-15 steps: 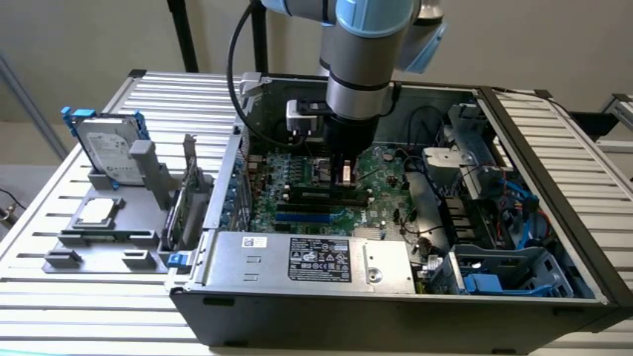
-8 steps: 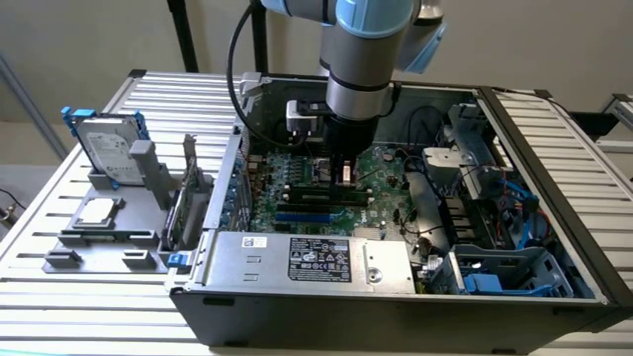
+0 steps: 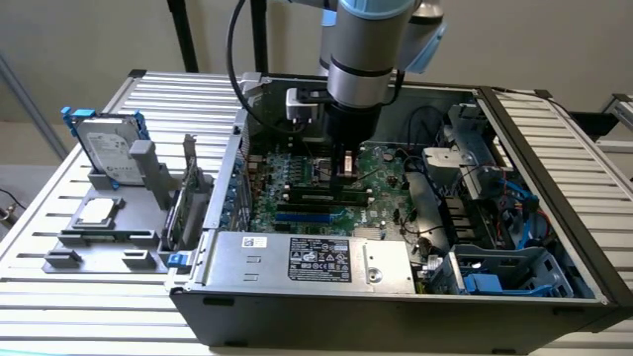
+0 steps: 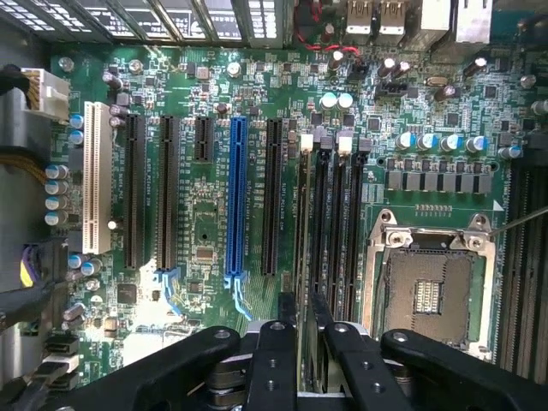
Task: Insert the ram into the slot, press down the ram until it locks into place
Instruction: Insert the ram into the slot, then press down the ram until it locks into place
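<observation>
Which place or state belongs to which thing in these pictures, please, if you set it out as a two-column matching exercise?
Things:
1. hard drive
2. processor socket
3. pincer
4. labelled metal box

Places or states:
a. over the black memory slots
b. along the near edge of the case in the exterior view
c. upright in the grey holder, outside the case
d. empty, on the motherboard beside the memory slots

Pairs: 1-c, 2-d, 3-a, 4-b.
</observation>
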Motion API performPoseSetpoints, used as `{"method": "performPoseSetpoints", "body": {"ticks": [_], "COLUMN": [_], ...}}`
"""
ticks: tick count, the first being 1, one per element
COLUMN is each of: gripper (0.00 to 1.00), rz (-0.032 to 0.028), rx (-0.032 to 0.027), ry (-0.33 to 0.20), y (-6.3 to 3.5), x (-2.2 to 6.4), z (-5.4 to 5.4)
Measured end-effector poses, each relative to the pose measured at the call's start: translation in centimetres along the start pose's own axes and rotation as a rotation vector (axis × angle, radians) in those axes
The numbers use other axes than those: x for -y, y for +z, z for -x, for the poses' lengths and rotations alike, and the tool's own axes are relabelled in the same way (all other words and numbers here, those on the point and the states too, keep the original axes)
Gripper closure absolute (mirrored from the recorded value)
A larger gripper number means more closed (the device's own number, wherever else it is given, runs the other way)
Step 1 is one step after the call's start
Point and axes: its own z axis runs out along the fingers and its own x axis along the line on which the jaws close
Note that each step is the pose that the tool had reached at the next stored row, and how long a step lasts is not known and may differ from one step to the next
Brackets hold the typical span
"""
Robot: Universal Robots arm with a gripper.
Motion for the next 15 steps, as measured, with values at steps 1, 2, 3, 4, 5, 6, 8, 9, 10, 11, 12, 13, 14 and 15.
{"method": "performPoseSetpoints", "body": {"ticks": [1,2,3,4,5,6,8,9,10,11,12,13,14,15], "gripper": [0.79,0.79,0.79,0.79,0.81,0.87,0.90,0.90,0.90,0.90,0.90,0.90,0.90,0.90], "rz": [0.0010,0.0028,0.0046,0.0063,0.0081,0.0093,0.0095,0.0096,0.0097,0.0097,0.0097,0.0097,0.0097,0.0098], "rx": [0.0001,0.0001,0.0002,0.0002,0.0002,0.0003,0.0006,0.0006,0.0003,0.0003,0.0003,0.0002,0.0003,0.0002], "ry": [0.000,0.000,0.000,0.000,0.000,0.000,0.000,0.000,0.000,0.000,0.000,0.000,0.000,0.000], "y": [-0.16,-0.30,-0.40,-0.48,-0.54,-0.58,-0.58,-0.58,-0.60,-0.60,-0.60,-0.60,-0.60,-0.60], "x": [-0.06,-0.12,-0.18,-0.23,-0.27,-0.31,-0.32,-0.32,-0.33,-0.33,-0.33,-0.33,-0.33,-0.33], "z": [0.00,0.00,0.00,0.00,0.00,0.00,0.00,0.00,0.00,0.00,0.00,0.00,0.00,0.00]}}
